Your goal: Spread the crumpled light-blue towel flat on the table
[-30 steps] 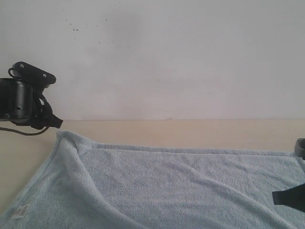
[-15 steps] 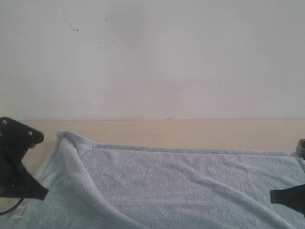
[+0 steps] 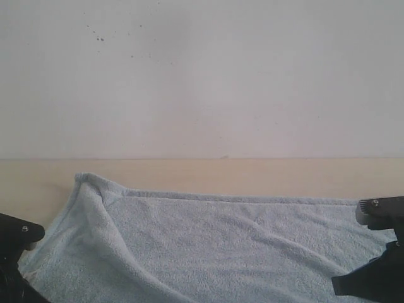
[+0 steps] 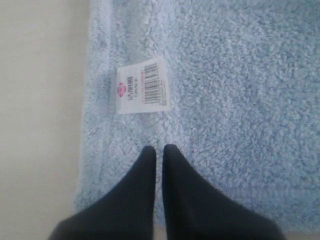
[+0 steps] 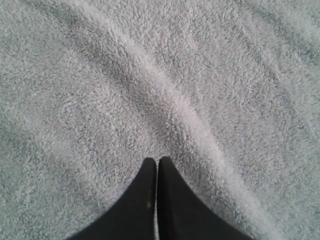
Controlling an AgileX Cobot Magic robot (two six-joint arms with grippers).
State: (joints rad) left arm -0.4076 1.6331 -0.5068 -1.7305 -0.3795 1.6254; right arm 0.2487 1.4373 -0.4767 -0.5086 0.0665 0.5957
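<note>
The pale light-blue towel [image 3: 214,246] lies spread over the beige table [image 3: 252,173]. A soft ridge runs from its far left corner [image 3: 85,180] toward the near middle. My left gripper [image 4: 159,149] is shut and empty. It hovers over the towel's near left part, just short of the white tag [image 4: 143,85] and close to the hemmed edge. My right gripper [image 5: 157,160] is also shut and empty, above a raised crease [image 5: 165,105] in the towel [image 5: 75,75]. In the exterior view it shows low at the right [image 3: 341,286].
A white speckled wall [image 3: 202,76] rises behind the table. A bare strip of table runs along the wall, and more bare table [image 4: 35,100] lies beside the towel's left edge. The left arm's black housing [image 3: 16,237] sits at the lower left corner.
The left arm came down from beside the towel's far left corner to its near left part. The right gripper shifted left, further into view. The towel lies as before.
</note>
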